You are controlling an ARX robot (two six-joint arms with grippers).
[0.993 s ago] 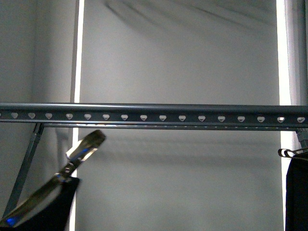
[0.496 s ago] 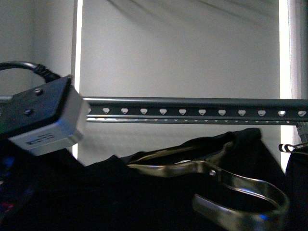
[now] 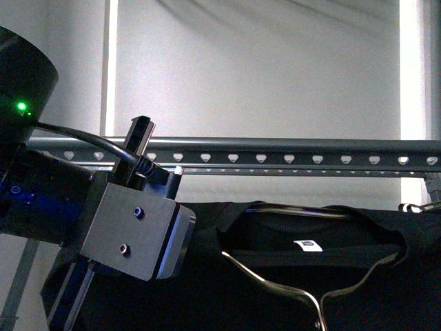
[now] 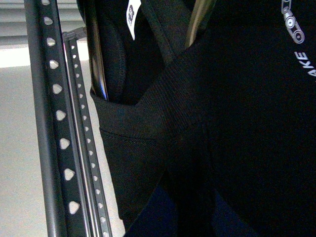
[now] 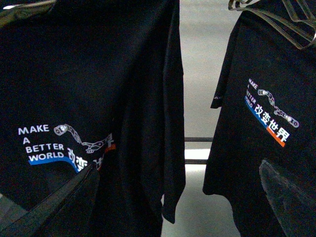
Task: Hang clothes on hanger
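Observation:
The grey rail with heart-shaped holes runs across the front view. The black T-shirt hangs just below it on a thin wire coat hanger, its white collar label showing. My left arm fills the left of that view. In the left wrist view the rail stands close beside the T-shirt; my left gripper is shut on the cloth near the collar. My right gripper is open, level with the printed T-shirt, touching nothing.
A second black printed T-shirt hangs on its own wire hanger beside the first, with a gap between them. Its edge shows at the far right of the front view. A pale wall lies behind the rail.
My left arm has risen into the front view. The T-shirt and its wire hanger have come up from the lower left and now spread just under the rail.

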